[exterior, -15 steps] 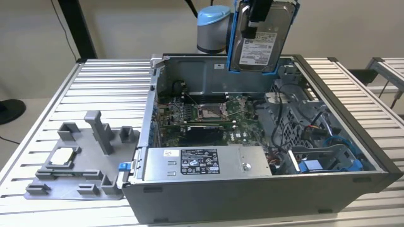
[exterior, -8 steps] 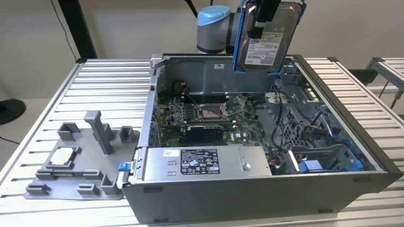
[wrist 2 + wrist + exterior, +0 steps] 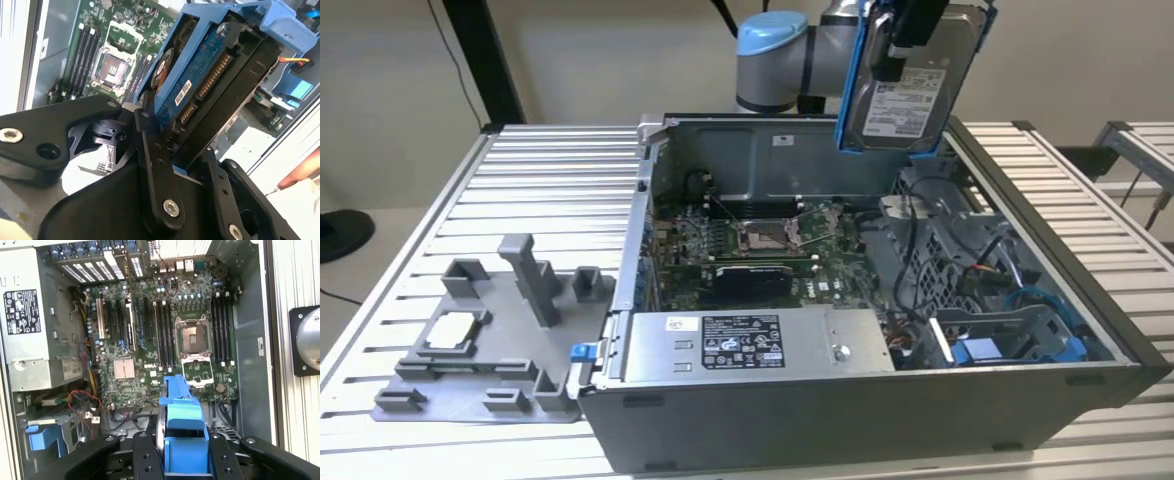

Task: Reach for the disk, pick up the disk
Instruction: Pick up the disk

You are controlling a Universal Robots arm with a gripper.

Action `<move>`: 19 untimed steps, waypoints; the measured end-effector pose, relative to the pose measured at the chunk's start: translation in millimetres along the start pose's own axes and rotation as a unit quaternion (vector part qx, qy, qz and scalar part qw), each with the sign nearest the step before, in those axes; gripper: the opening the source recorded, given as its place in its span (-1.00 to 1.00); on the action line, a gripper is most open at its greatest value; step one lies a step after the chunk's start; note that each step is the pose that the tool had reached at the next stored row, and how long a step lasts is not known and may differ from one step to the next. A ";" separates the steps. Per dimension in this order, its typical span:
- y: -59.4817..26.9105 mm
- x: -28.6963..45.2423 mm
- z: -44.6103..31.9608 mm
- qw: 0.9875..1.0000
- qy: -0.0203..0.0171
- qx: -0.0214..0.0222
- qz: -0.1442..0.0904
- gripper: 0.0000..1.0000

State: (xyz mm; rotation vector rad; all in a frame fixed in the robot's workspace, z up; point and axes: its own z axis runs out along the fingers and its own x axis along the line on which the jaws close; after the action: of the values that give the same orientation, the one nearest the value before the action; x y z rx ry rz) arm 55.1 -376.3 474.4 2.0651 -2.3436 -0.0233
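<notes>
Hanging upright above the open grey metal computer case (image 3: 881, 400), the flat silver hard disk in its blue plastic bracket (image 3: 907, 85) sits clamped between the black gripper (image 3: 170, 150) fingers, clear of the case's rear wall and green motherboard (image 3: 165, 335).

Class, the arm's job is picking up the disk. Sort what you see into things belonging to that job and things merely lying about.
Belonging to the job:
disk, lifted above the case
gripper, shut on it

Lying about:
computer case
motherboard
power supply
grey fixture
slatted table
</notes>
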 end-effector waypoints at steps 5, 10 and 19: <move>-16.3 -2.1 -0.3 1.000 0.000 -0.001 0.000 -1.00; -27.2 -3.2 -0.6 1.000 0.000 -0.001 0.000 -1.00; -38.2 -3.8 -0.9 1.000 0.000 -0.001 0.000 -1.00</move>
State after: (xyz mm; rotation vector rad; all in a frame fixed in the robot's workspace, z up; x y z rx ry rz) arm 93.5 -377.3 474.4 2.0637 -2.3418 -0.0264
